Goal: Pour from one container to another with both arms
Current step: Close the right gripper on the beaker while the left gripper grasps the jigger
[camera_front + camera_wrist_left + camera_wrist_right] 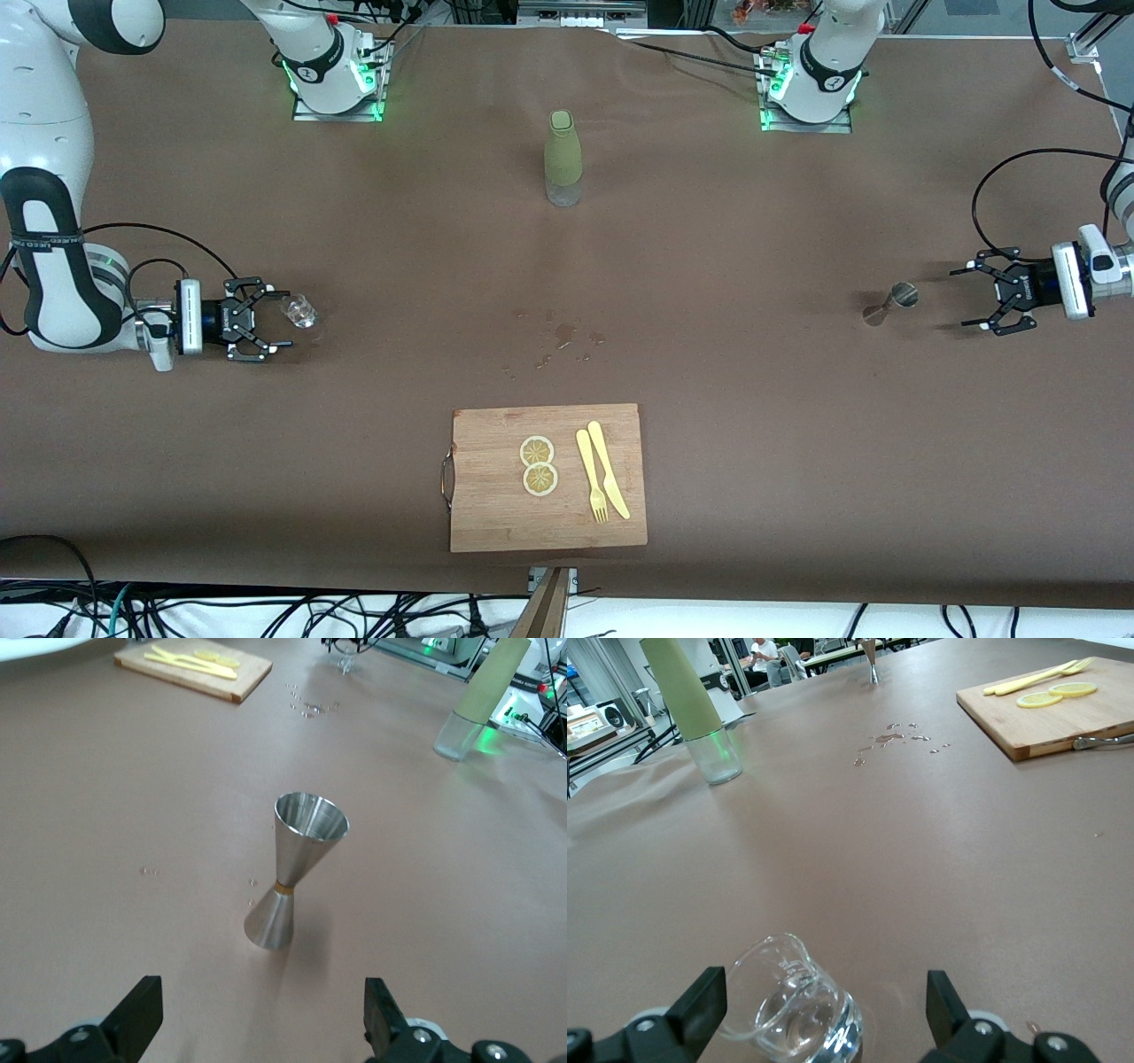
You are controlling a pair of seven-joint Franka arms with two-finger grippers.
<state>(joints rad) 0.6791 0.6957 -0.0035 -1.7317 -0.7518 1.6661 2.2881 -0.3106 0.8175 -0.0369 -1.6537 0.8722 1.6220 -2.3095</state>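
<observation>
Brown table, cup beside right hand

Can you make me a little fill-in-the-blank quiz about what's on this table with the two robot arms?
1. The left gripper is open beside the steel ____, which stands upright.
2. The right gripper is open at the clear glass ____, near the right arm's end of the table.
3. The cutting board holds two lemon slices, a knife and a ____.
4. The tall bottle is olive-____.

Missing words: jigger; cup; fork; green
</observation>
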